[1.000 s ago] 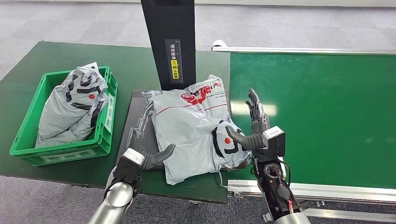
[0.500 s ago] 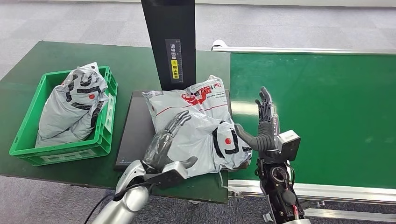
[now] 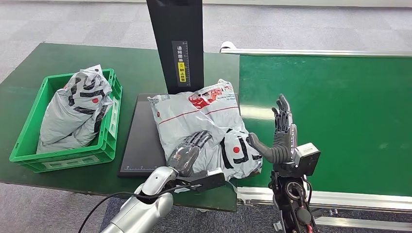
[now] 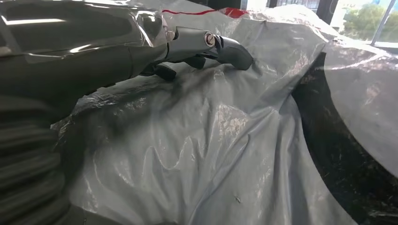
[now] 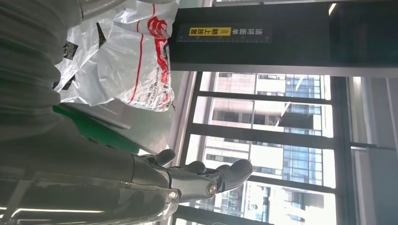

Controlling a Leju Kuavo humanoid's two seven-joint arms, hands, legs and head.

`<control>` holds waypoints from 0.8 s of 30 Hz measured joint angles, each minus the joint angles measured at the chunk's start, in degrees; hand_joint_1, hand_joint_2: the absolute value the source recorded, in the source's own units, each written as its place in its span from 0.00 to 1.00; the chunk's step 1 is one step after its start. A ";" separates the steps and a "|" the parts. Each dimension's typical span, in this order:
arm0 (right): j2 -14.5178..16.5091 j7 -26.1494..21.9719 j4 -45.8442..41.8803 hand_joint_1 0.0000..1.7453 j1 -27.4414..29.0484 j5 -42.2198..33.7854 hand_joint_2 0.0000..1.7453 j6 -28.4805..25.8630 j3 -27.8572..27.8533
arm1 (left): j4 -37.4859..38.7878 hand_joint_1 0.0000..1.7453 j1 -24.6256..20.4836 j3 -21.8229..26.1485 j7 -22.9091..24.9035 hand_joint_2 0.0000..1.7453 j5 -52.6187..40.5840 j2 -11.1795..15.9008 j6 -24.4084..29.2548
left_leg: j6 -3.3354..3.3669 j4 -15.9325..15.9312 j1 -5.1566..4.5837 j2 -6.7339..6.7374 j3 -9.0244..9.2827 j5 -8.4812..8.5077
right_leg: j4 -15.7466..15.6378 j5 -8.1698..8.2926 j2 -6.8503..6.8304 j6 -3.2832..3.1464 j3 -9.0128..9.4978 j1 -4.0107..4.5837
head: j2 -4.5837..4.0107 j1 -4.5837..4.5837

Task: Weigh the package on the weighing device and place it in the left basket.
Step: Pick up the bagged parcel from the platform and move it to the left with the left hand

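The grey package [image 3: 194, 116] with red print lies on the black weighing plate [image 3: 138, 145] in front of the black column [image 3: 177, 43]. My left hand [image 3: 188, 151] rests flat on the package's near part, fingers stretched out over the plastic. In the left wrist view its fingers [image 4: 206, 42] lie on the crinkled package [image 4: 220, 140]. My right hand [image 3: 281, 133] stands upright just right of the package, fingers apart, holding nothing and apart from the bag. The right wrist view shows that hand [image 5: 187, 180] bare, with the package [image 5: 126, 61] beyond it.
The green basket [image 3: 29, 145] stands left of the plate and holds grey bags [image 3: 77, 109]. A green conveyor belt [image 3: 340, 116] with a metal rail runs along the right. The dark green table [image 3: 58, 58] extends behind the basket.
My left hand has come from the package's left edge down onto its near top. My right hand has drawn back to the right, away from the package, and risen a little.
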 joint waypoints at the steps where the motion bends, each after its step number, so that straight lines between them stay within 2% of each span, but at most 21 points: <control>1: 0.19 0.12 -0.30 0.00 0.28 0.22 1.00 0.00 -0.20 | 0.92 0.00 -0.30 0.03 0.49 1.00 -0.60 -0.30 -0.17 | 0.00 0.00 0.00 0.00 0.01 0.00 | 0.00 0.00 0.00 0.00 0.02 0.00 | 0.00 0.00; 3: 0.49 0.33 -0.86 0.00 0.87 0.63 1.00 0.00 -0.55 | 2.47 0.00 -0.85 0.14 1.48 1.00 -1.78 -0.91 -0.29 | 0.00 0.00 0.00 -0.02 0.06 0.00 | 0.00 0.00 -0.01 0.00 0.09 0.00 | 0.00 -0.01; 4: 0.65 0.42 -1.16 0.00 1.17 0.84 1.00 0.00 -0.71 | 3.20 0.04 -1.09 0.25 2.01 1.00 -2.41 -1.23 -0.15 | 0.00 0.00 0.00 -0.03 0.10 0.00 | 0.00 0.00 -0.01 0.00 0.13 0.00 | 0.01 -0.01; 5: 0.79 0.51 -1.45 0.00 1.46 1.03 1.00 0.00 -0.88 | 3.79 0.24 -1.30 0.44 2.41 1.00 -2.98 -1.54 0.05 | 0.00 -0.01 0.00 -0.03 0.14 0.00 | 0.00 0.00 -0.01 0.00 0.18 0.00 | 0.01 -0.01; 7: 1.06 0.75 -1.97 0.00 1.96 1.36 1.00 0.00 -1.20 | 4.77 0.72 -1.55 1.04 2.83 1.00 -3.88 -2.08 0.43 | 0.01 -0.01 0.00 -0.03 0.21 0.00 | -0.01 0.00 -0.01 0.00 0.25 0.00 | 0.01 -0.01; 8: 1.17 0.88 -2.19 0.00 2.17 1.48 1.00 0.00 -1.33 | 5.09 0.91 -1.59 1.43 2.83 1.00 -4.15 -2.31 0.62 | 0.01 -0.02 0.00 -0.02 0.23 0.00 | -0.01 0.01 -0.01 -0.01 0.26 0.00 | 0.01 -0.01; 9: 1.26 0.97 -2.39 0.00 2.38 1.56 1.00 0.00 -1.46 | 5.32 0.95 -1.58 1.81 2.78 1.00 -4.34 -2.46 0.89 | 0.01 -0.02 0.00 -0.01 0.24 0.01 | -0.01 0.03 -0.01 -0.01 0.26 0.00 | 0.01 0.00; 15: 1.45 1.05 -3.29 0.00 3.41 1.66 1.00 0.00 -1.81 | 5.73 1.00 -1.44 3.53 2.25 1.00 -4.78 -2.81 2.25 | -0.01 -0.02 0.00 0.00 0.26 0.12 | -0.01 0.14 0.00 -0.02 0.26 0.00 | 0.01 -0.01; 24: 1.46 1.07 -4.65 0.00 4.81 1.69 1.00 0.00 -2.19 | 3.38 1.00 0.03 6.37 -2.60 1.00 -0.48 -2.66 8.43 | -0.02 -0.02 0.00 0.00 0.13 0.12 | 0.00 0.14 0.00 -0.02 0.14 0.00 | 0.01 -0.01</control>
